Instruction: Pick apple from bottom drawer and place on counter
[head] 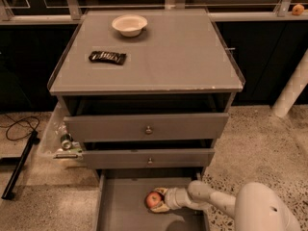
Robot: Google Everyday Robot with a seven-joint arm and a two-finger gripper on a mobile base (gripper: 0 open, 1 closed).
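The apple is small, red with yellowish patches, and lies on the grey floor of the open bottom drawer. My gripper reaches in from the right, its pale fingers on either side of the apple and touching it. The white arm runs to the lower right corner. The counter is the broad grey cabinet top above.
A white bowl and a dark snack packet lie on the counter. Two upper drawers with round knobs are slightly open. A clear bin stands left of the cabinet, a cable on the floor, a white post at right.
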